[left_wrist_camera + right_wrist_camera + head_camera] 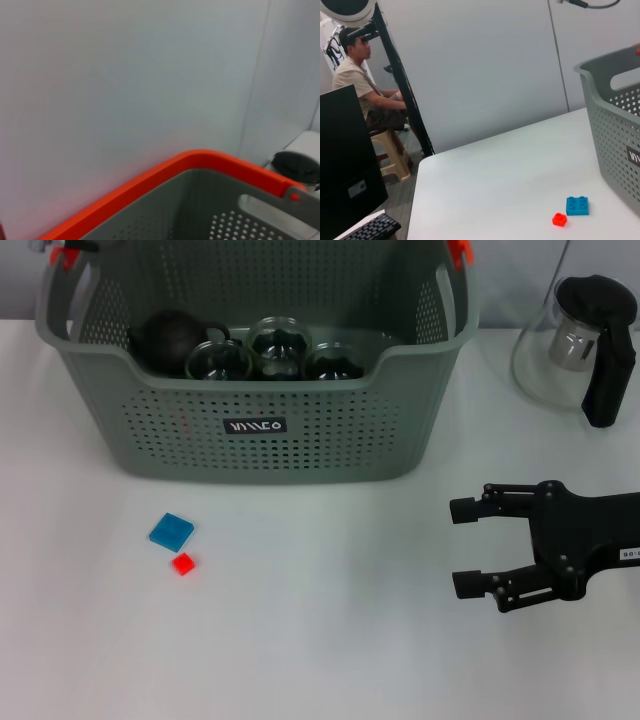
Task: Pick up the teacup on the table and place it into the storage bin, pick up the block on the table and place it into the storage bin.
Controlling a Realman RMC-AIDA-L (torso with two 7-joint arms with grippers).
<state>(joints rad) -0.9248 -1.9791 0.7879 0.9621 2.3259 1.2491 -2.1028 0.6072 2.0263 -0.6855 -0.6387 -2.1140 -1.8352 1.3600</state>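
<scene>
The grey-green storage bin (270, 440) stands at the back of the white table, with orange handle clips and a black label. Three glass teacups (280, 345) and a dark round teapot (168, 338) lie inside it; no teacup shows on the table. A blue block (171, 531) and a small red block (183, 563) lie in front of the bin's left part. My right gripper (462, 547) is open and empty, low over the table at the right, far from the blocks. The right wrist view shows the blue block (577, 205), the red block (559, 219) and the bin (615, 130). The left wrist view shows the bin's orange rim (165, 175) and grey side, and a black lid at the right edge.
A glass teapot with a black lid and handle (585, 345) stands at the back right of the table. Beyond the table's left edge, the right wrist view shows a seated person (362, 85), a black monitor (345, 160) and a keyboard (370, 230).
</scene>
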